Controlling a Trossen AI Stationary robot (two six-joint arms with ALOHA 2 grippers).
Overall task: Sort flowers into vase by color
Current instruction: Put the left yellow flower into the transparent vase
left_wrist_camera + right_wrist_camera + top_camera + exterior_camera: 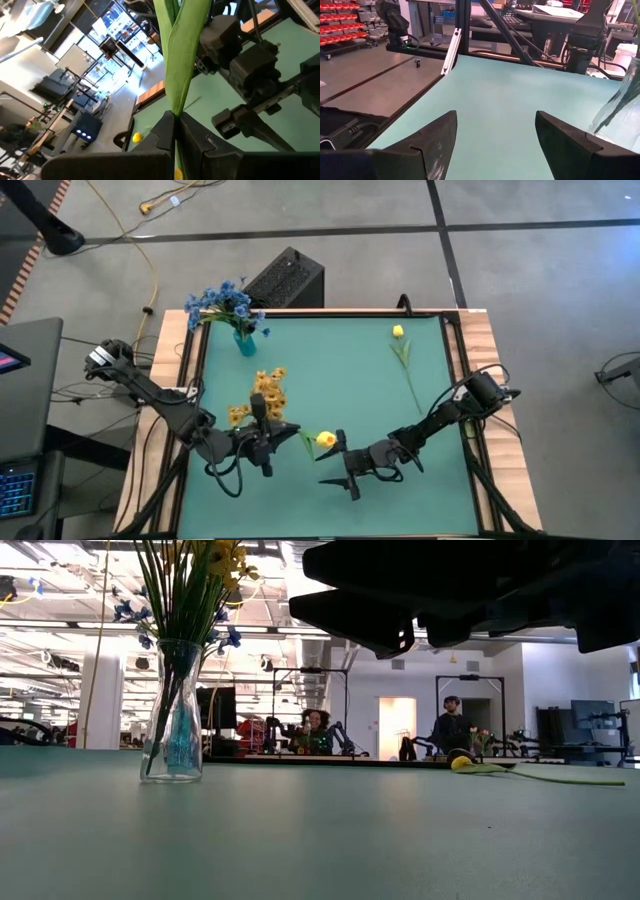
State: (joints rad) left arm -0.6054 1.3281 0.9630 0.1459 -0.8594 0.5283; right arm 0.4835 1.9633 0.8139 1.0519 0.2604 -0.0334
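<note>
On the green bench [340,370], a yellow bud stem [176,60] is clamped in the left pincer [283,436], its bud [326,441] lying at about six o'clock. The right pincer [338,463], just beside that bud, is held wide apart with nothing between its fingers [432,137]. A blue spray [225,302] is stood in a vase [244,342] at eleven o'clock; another yellow bud stem [403,358] lies at two o'clock. Yellow sprays [266,392] are seen near the left pincer.

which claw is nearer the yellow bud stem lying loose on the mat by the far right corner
The right claw. It hovers open near the front middle of the mat, with the loose yellow bud stem beyond it toward the far right. The left claw, shut on another yellow bud stem, sits farther left.
</note>
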